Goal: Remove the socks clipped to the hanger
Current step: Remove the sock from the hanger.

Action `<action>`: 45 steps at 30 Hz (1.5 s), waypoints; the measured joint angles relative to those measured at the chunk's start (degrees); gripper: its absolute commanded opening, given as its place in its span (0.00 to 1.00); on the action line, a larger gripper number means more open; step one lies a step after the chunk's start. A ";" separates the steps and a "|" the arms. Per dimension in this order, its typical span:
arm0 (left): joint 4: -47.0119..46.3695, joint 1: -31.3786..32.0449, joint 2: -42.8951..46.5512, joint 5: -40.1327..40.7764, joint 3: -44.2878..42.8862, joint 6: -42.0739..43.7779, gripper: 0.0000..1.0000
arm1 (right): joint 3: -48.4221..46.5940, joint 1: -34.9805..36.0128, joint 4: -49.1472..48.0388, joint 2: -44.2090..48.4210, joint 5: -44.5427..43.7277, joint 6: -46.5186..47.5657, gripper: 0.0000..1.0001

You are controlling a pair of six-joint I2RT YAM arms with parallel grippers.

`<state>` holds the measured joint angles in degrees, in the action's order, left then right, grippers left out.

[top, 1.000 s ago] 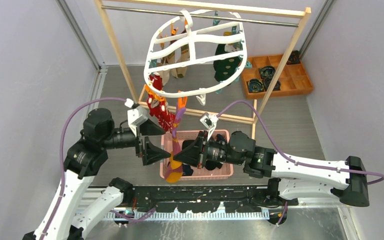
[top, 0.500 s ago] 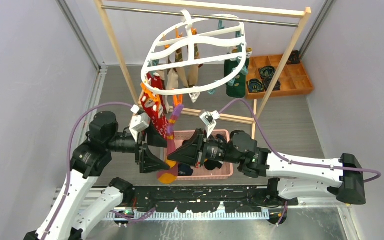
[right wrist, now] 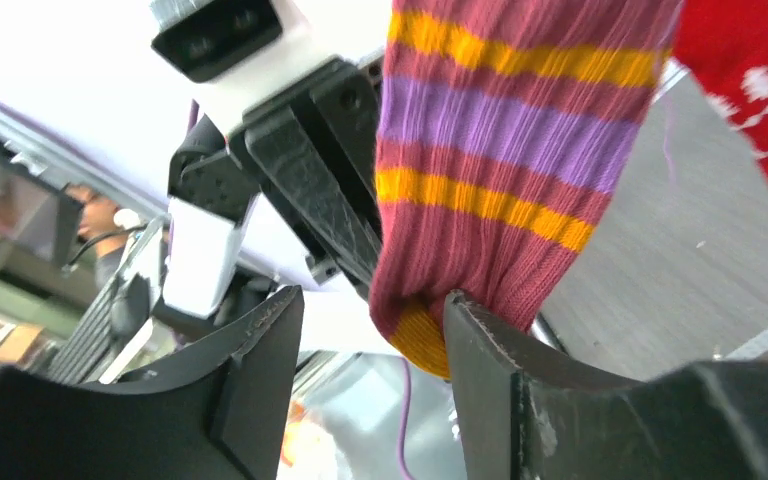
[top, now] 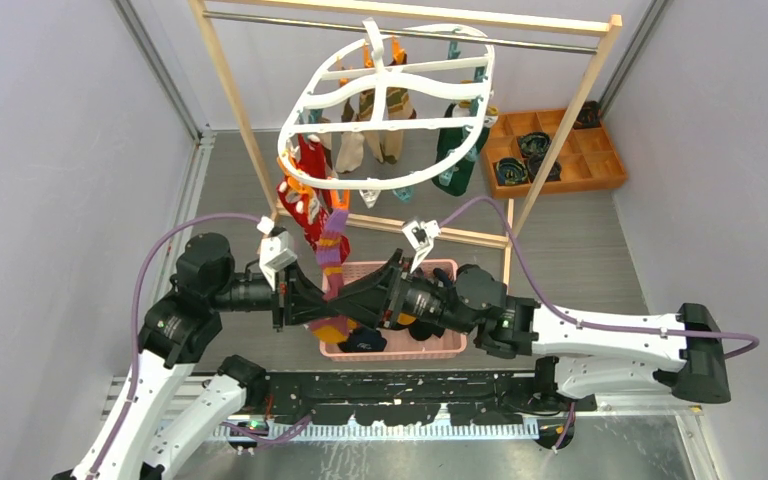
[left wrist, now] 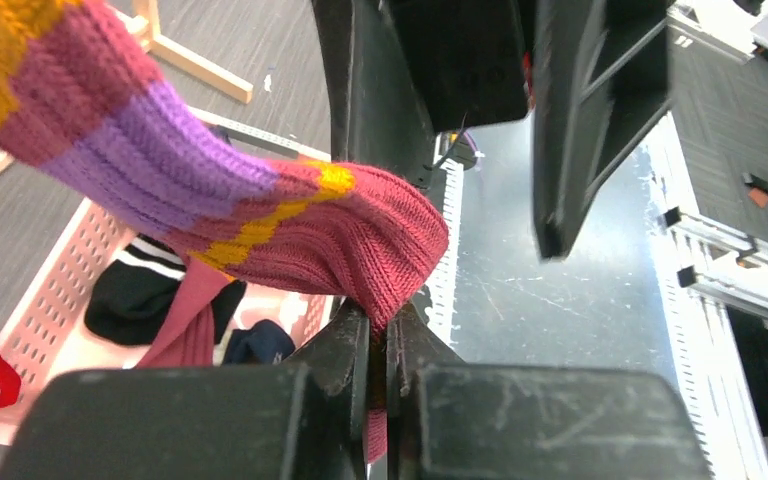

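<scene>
The white hanger (top: 360,184) hangs from the rack's rail with several socks clipped under it: a red patterned one (top: 305,200), beige ones (top: 350,150) and a dark green one (top: 455,150). A maroon sock with purple and yellow stripes (top: 332,250) hangs from an orange clip at the near rim. My left gripper (left wrist: 392,335) is shut on its maroon toe end (left wrist: 380,240). My right gripper (right wrist: 372,300) is open, and the sock's yellow toe tip (right wrist: 420,340) rests against the inner face of its right finger. Both grippers meet nose to nose above the basket (top: 340,303).
A pink basket (top: 440,345) holding dark socks sits on the table under the grippers. The light wooden rack (top: 235,110) stands behind it. An orange compartment tray (top: 600,170) with dark items lies at the back right. Grey walls close both sides.
My left gripper has shut on the striped sock's toe end and my right gripper has opened off it. The hanger has swung and turned, and both grippers have drawn closer together.
</scene>
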<state>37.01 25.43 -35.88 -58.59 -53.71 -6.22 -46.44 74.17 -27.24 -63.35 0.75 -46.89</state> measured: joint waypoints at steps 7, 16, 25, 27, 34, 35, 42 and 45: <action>-0.20 0.61 3.67 3.74 1.64 1.22 0.00 | -6.75 5.88 7.63 1.44 -24.24 8.50 0.77; 1.44 1.16 5.11 7.39 2.51 9.66 0.00 | -23.61 7.65 9.64 -10.73 -43.17 20.92 0.82; 4.15 1.20 5.11 8.17 2.49 16.94 0.00 | -31.78 5.64 13.25 -17.20 -45.70 24.39 0.79; 4.48 1.20 5.11 8.17 2.47 17.81 0.00 | -32.61 4.13 13.84 -17.40 -45.46 24.17 0.77; 5.46 1.22 5.11 8.20 2.12 20.20 0.00 | -34.36 0.74 14.75 -17.94 -43.78 22.53 0.63; 5.66 1.22 5.11 8.26 1.97 20.39 0.00 | -34.71 0.48 15.06 -18.14 -43.28 22.29 0.63; 6.49 1.25 5.09 8.90 1.01 22.03 0.00 | -35.76 0.20 16.79 -18.69 -41.62 20.96 0.62; 6.97 1.25 4.98 9.35 0.57 22.95 0.00 | -36.13 0.20 18.18 -18.69 -41.11 20.39 0.62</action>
<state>43.99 26.68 -30.89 -49.23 -53.15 16.73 -82.56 74.37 -9.06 -82.04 -40.36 -26.50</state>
